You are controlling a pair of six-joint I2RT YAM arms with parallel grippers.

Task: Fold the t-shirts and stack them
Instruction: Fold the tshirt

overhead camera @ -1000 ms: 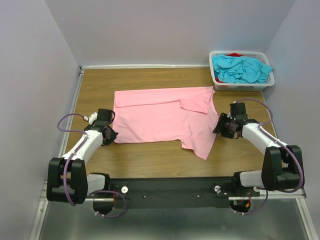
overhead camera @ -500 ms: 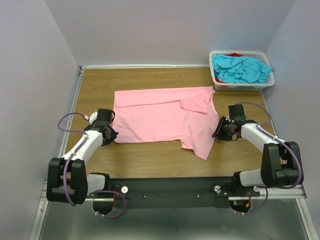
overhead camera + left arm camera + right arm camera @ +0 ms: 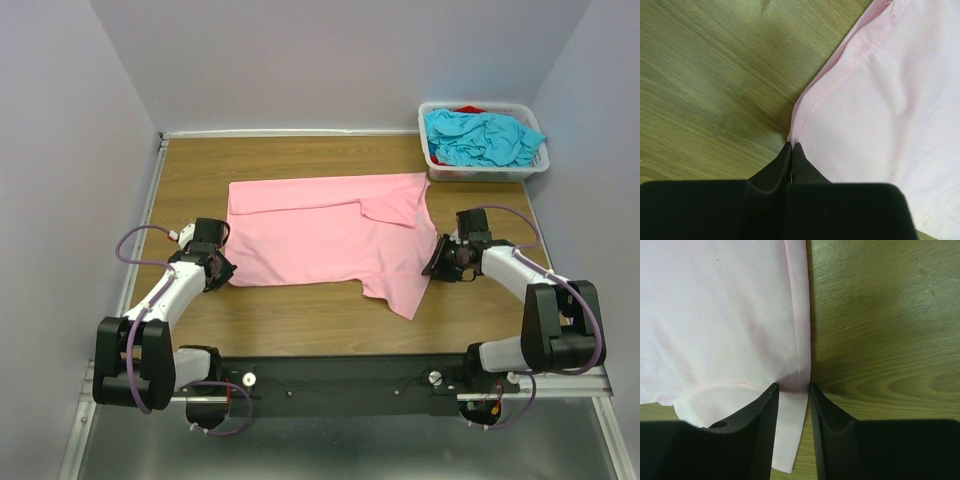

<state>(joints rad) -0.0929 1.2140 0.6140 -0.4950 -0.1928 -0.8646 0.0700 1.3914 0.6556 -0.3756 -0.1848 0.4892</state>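
A light pink t-shirt (image 3: 320, 240) lies spread on the wooden table (image 3: 300, 325), its top part folded down and its lower right part hanging toward the near edge. My left gripper (image 3: 222, 268) is at the shirt's lower left corner. In the left wrist view it (image 3: 791, 145) is shut on the pink hem (image 3: 805, 115). My right gripper (image 3: 437, 262) is at the shirt's right edge. In the right wrist view it (image 3: 792, 387) is open, its jaws standing either side of a narrow strip of the pink hem (image 3: 797, 360). Turquoise t-shirts (image 3: 480, 138) and a bit of red cloth (image 3: 468, 108) fill the basket.
The white slotted basket (image 3: 484, 172) stands at the table's back right corner. Grey walls close in the table on the left, back and right. Bare wood shows around the shirt on all sides.
My right gripper has moved a little to the left, onto the shirt's right edge. My left gripper and the shirt have not visibly moved.
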